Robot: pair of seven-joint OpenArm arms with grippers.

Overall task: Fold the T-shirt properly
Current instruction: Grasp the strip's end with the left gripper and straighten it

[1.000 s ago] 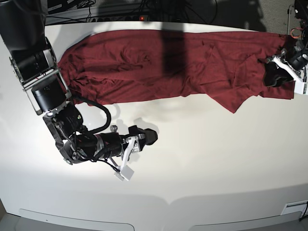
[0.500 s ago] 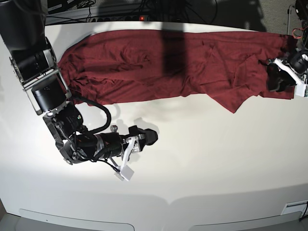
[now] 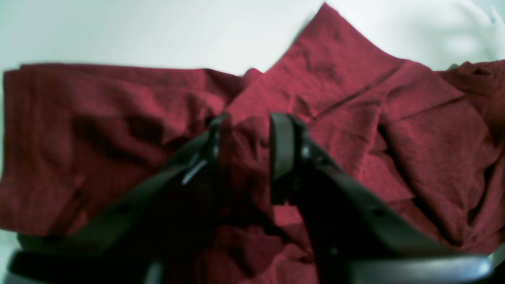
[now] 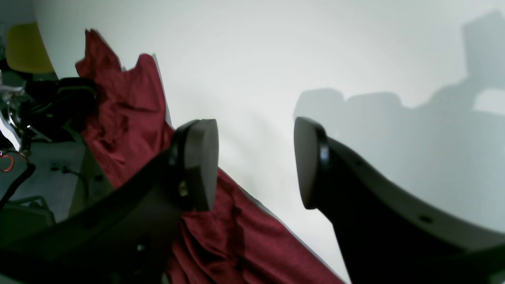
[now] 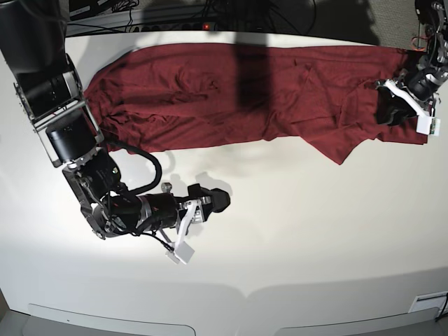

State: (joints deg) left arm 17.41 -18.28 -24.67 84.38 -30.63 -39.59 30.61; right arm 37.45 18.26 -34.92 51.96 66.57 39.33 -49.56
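The maroon T-shirt lies spread lengthwise along the far side of the white table, wrinkled, with a pointed flap hanging toward the front at the right. My left gripper sits on its right end. In the left wrist view a raised fold of the T-shirt stands between the black fingers, and the left gripper is partly open over it. My right gripper hovers low over bare table in front of the shirt's left half. In the right wrist view the right gripper is open and empty, with the T-shirt off to its left.
The white table stretches wide in front of the shirt. Dark cables run along the table's back edge. The right arm's bulky base overlaps the shirt's left end. A yellow object shows beyond the table in the right wrist view.
My left gripper shifted a little left and toward the back on the shirt's right end, and its jaws narrowed over the cloth. The right arm stayed still.
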